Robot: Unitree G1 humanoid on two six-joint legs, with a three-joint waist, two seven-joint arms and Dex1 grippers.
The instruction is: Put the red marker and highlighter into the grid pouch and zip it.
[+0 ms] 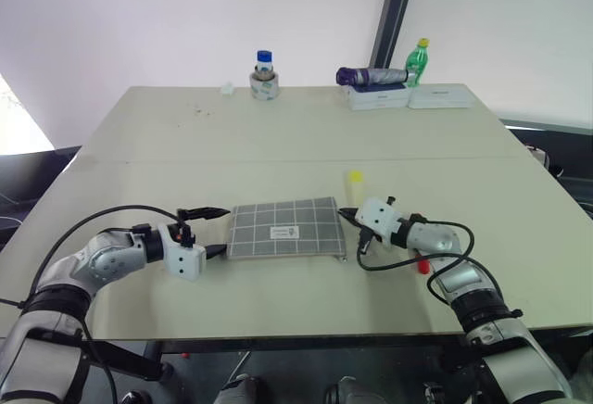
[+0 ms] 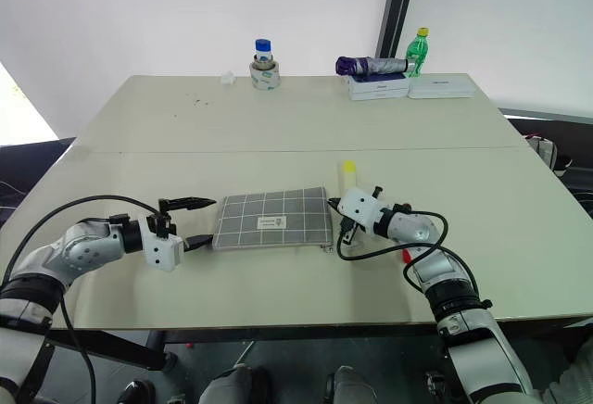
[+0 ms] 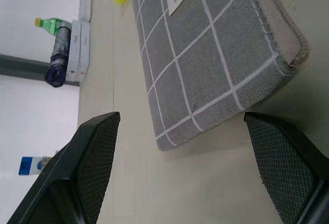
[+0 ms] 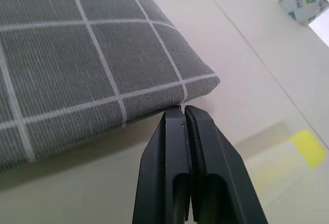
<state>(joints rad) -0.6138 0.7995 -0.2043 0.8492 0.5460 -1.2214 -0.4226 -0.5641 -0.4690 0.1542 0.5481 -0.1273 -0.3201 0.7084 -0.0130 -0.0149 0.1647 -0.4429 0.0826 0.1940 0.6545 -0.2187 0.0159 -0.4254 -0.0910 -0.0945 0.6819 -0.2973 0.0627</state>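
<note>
The flat grey fabric grid pouch (image 1: 285, 229) lies on the beige worktop (image 1: 278, 135), long axis left-right. The left pincer (image 1: 215, 230) stands released at its left edge. The right pincer (image 4: 183, 112) is clenched at its right corner. The yellow-capped highlighter (image 1: 354, 183) points far-near beyond that corner. A red tip (image 1: 422, 264) shows beneath the right arm.

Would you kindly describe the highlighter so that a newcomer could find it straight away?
Start from the big beige table and find the grey grid pouch lying near its front edge. Just beyond the pouch's right-hand corner lies the highlighter, a short, stubby pen. Its yellow cap and pale body set it apart from everything nearby.
</note>
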